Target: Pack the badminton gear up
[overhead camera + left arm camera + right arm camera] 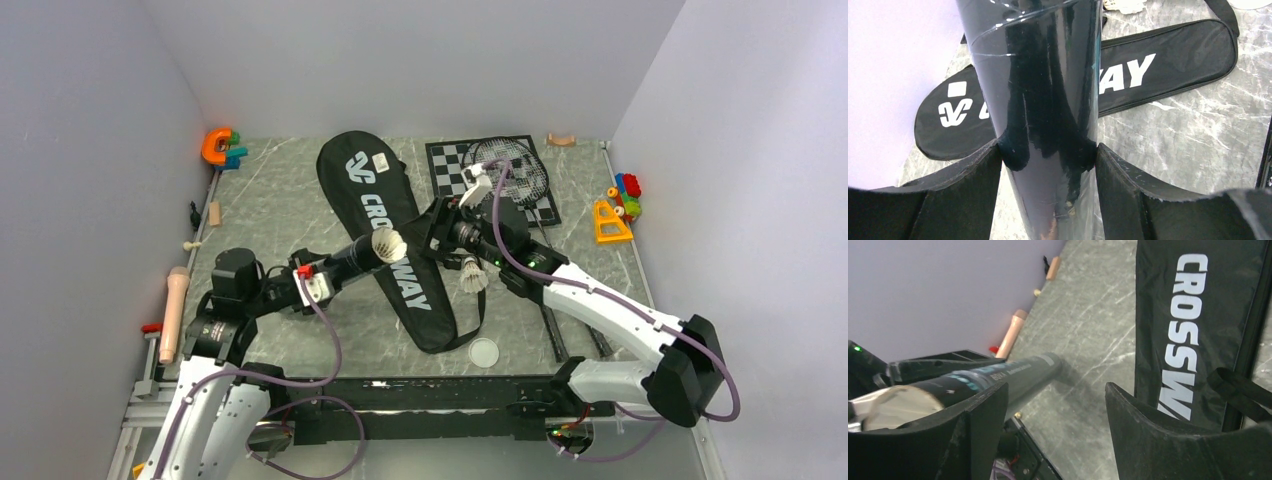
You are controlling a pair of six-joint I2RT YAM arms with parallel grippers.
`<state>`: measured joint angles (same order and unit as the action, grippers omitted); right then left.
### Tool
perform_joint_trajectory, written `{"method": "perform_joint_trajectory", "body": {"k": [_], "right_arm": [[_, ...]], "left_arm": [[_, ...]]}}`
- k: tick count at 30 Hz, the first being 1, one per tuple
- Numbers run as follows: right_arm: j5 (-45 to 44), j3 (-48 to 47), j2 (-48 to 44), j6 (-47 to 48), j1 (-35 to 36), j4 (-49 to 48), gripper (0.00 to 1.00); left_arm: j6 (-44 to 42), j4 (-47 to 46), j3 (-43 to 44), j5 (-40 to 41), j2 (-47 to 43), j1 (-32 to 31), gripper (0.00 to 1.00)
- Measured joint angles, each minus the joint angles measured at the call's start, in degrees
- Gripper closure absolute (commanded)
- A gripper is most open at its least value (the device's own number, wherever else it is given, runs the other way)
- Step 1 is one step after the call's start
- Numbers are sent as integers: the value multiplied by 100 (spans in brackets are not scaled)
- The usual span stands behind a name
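Black fingers of the left gripper (pixel 1048 148) are clamped on the dark tube (pixel 1043 85), which hangs tilted well above the grey marbled table (pixel 290 200), its open end pointing right. A white shuttlecock (pixel 388 243) sits at that mouth, above the middle of the bag (pixel 372 190). The bag lies flat and diagonal with its wide end toward the back wall.

Just right of the mouth, the right gripper (pixel 420 240) faces the tube with its fingers spread apart and nothing between them. In the right wrist view the tube runs past the outer side of one finger (pixel 978 435).

A second shuttlecock (pixel 473 276) lies just beside the bag's right edge, close to the right arm's wrist. The lid (pixel 484 352) rests alone on the table near the bag's narrow end. At back right, a racket (pixel 512 165) has its head on the chessboard (pixel 445 168), and plastic toys (pixel 618 205) sit by the right wall.
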<state>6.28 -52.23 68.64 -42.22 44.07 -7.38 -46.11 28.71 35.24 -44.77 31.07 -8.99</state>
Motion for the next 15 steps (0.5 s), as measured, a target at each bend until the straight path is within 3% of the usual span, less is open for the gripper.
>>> {"method": "perform_joint_trajectory", "body": {"k": [3,7,15], "right_arm": [[4,-44,81,111,101,210,27],[-26,-76,81,238,203,479,17],[-828,-675,-385,636,-46,1843,16]], "left_arm": [[-70,7,0,-46,-22,0,99],[-76,0,0,-42,13,0,99],[-122,-33,-81,22,101,-2,97]]}}
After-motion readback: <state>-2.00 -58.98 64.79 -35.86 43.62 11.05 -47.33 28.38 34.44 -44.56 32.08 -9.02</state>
